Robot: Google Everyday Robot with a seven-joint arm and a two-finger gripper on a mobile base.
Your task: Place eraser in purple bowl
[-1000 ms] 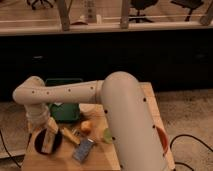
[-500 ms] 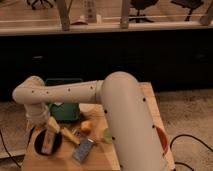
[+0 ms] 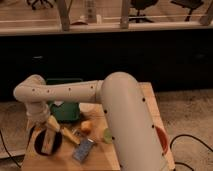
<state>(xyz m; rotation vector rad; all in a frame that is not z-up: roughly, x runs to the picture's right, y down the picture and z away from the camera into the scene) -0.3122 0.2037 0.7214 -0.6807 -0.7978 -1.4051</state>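
Gripper [image 3: 44, 125] over the table's [image 3: 149, 100] front-left corner. I read the eraser [image 3: 48, 142] directly beneath, long axis near-upright, within the purple bowl's [image 3: 36, 146] rim. Grip: open, empty.

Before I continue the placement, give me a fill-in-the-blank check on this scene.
The gripper hangs over the dark purple round bowl, near the ___ square container.
The grey-blue rectangular block lies on the wooden ___.
The orange-red bowl is partly hidden by the robot's white ___.
Missing words: green; table; arm.
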